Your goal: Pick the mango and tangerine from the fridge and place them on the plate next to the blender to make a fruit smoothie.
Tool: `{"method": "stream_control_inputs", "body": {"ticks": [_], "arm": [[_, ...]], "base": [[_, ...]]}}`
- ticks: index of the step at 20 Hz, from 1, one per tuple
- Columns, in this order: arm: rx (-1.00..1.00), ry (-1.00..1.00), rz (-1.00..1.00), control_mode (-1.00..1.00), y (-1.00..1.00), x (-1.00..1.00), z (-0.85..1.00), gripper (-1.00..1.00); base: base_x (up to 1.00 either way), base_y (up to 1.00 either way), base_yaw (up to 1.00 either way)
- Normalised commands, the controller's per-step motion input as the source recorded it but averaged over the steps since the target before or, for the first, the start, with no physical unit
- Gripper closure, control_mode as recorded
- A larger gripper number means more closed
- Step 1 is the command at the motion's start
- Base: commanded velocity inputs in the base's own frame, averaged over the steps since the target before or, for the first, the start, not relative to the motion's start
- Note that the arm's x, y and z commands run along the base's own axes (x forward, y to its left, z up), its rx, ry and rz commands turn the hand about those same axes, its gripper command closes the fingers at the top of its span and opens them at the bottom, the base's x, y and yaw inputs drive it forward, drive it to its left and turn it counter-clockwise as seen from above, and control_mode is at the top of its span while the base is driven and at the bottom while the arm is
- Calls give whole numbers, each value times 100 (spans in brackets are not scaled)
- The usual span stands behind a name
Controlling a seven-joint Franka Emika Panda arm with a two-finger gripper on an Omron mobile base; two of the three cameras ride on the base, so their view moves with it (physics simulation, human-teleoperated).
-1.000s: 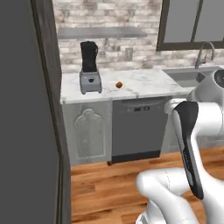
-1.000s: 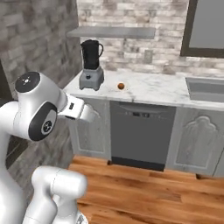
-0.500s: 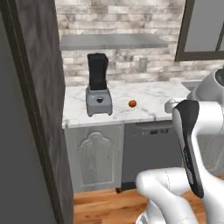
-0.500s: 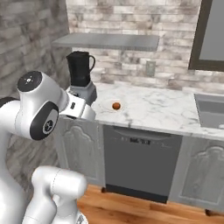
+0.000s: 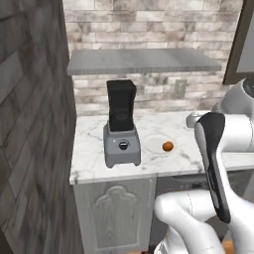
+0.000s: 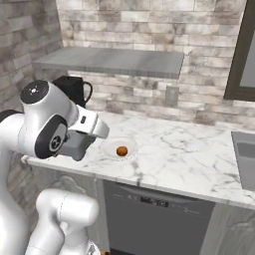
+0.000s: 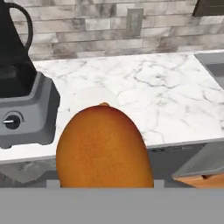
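Driving closer, your base is bringing both base views in on the blender corner: a second ago the dishwasher front and wood floor were in frame, now the marble tabletop [image 5: 94, 149] is looking larger. That is the camera moving, not the things; the fruit and plate are sitting where they were.

You are carrying the mango [image 7: 105, 148] in the hand. It is blocking the hand view up close, so the fingertips are hidden behind it and you are gripping it rather than empty, judging from how it rides with the camera.

The plate [image 6: 107, 148] is lying on the tabletop just right of the blender [image 5: 121, 131], and the tangerine [image 6: 121, 151] is already sitting on it. In the hand view the plate [image 7: 87, 97] is peeking out just above the mango.

So one fruit is looking done and the second is arriving. Next you are likely reaching over the tabletop edge and lowering the mango beside the tangerine; watch that it is not knocking the tangerine off or clipping the blender base.
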Motion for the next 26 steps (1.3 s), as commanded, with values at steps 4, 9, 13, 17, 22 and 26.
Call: {"method": "stream_control_inputs", "body": {"ticks": [4,9,13,17,22,26], "arm": [[0,43,11,-100,0,54,-15,100],[0,51,14,-100,0,80,-38,100],[0,30,11,-100,0,70,-59,100],[4,11,9,-100,0,66,-95,100],[2,2,9,-100,0,61,-73,100],[1,0,7,-100,0,63,-60,100]], "base": [[0,0,0],[0,0,0],[0,0,0],[0,0,0],[0,0,0],[0,0,0]]}}
